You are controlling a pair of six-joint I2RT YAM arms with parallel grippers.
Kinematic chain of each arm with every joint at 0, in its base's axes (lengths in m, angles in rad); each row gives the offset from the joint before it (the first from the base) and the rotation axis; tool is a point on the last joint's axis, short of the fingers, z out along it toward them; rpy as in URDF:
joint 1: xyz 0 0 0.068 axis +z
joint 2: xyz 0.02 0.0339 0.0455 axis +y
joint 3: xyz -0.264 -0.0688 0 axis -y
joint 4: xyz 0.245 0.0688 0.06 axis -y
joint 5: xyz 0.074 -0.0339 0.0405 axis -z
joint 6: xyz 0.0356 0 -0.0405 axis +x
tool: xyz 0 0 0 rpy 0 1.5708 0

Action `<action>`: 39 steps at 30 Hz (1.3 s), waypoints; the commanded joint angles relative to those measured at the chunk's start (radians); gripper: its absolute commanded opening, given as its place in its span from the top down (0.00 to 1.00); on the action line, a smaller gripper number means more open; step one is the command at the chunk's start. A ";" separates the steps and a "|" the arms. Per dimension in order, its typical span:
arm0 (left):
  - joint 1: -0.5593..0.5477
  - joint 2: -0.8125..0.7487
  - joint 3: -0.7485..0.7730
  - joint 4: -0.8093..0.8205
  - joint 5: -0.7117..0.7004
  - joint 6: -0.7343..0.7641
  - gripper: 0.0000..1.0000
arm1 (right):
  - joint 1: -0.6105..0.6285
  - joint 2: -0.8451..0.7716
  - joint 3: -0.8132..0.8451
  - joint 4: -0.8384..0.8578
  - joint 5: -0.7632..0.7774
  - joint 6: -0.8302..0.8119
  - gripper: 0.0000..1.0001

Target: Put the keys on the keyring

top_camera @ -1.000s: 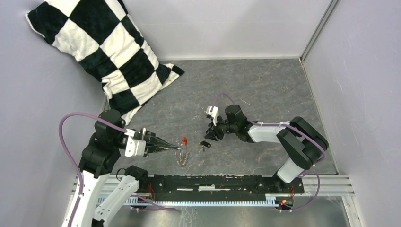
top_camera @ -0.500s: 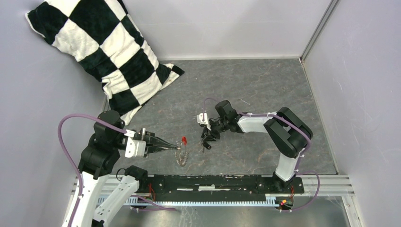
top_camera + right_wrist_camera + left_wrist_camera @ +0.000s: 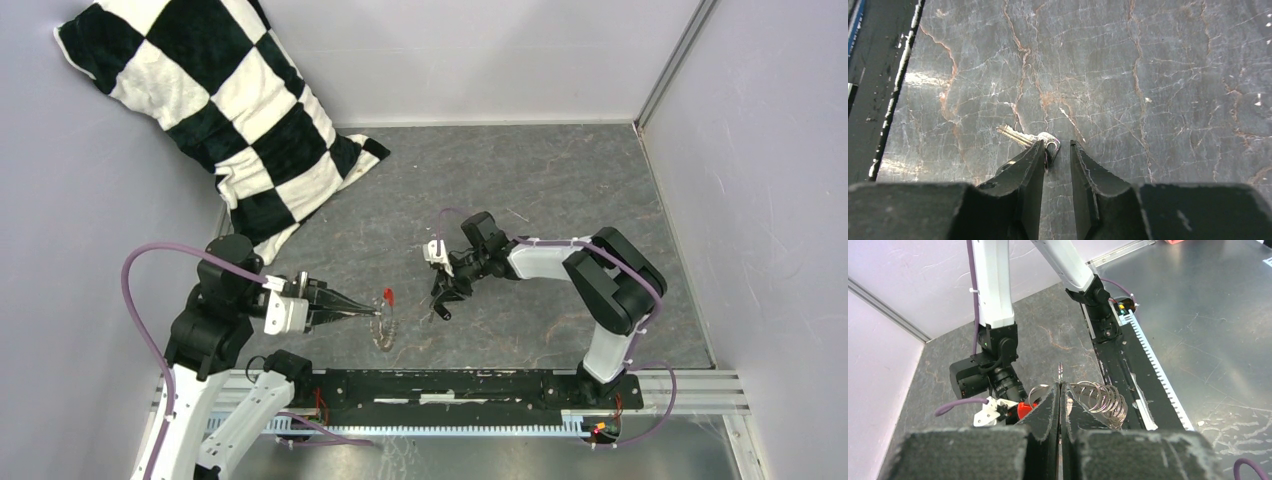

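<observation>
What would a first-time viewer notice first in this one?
The black-and-white checkered pillow propped in the far left corner dominates. Nearer the front edge, the left gripper pinches the keyring with its red tag, while the right gripper is closing at the head of a small key.

The left arm [image 3: 212,335] and right arm [image 3: 548,262] are wearing white shells over black joints, each trailing a purple cable [image 3: 140,262]. The left claw [image 3: 1060,386] and right claw [image 3: 1058,150] are showing dark wedge-shaped fingers [image 3: 1029,172].

Key [image 3: 1031,138] at parted claw [image 3: 1057,146] tips
</observation>
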 commanded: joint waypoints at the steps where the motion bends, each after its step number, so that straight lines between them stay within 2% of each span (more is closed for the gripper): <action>1: 0.000 -0.017 -0.001 0.012 -0.008 -0.024 0.98 | -0.016 -0.084 -0.012 0.012 -0.059 0.010 0.68; 8: 0.000 -0.015 0.001 0.011 -0.005 -0.017 0.98 | -0.048 -0.114 -0.044 -0.003 -0.074 0.018 0.67; 19: 0.001 -0.017 0.002 0.011 0.003 -0.019 0.98 | -0.050 -0.053 -0.070 -0.001 -0.086 0.023 0.69; 39: 0.000 -0.005 0.010 0.009 0.006 -0.020 0.98 | -0.051 -0.014 -0.056 0.033 -0.012 0.042 0.70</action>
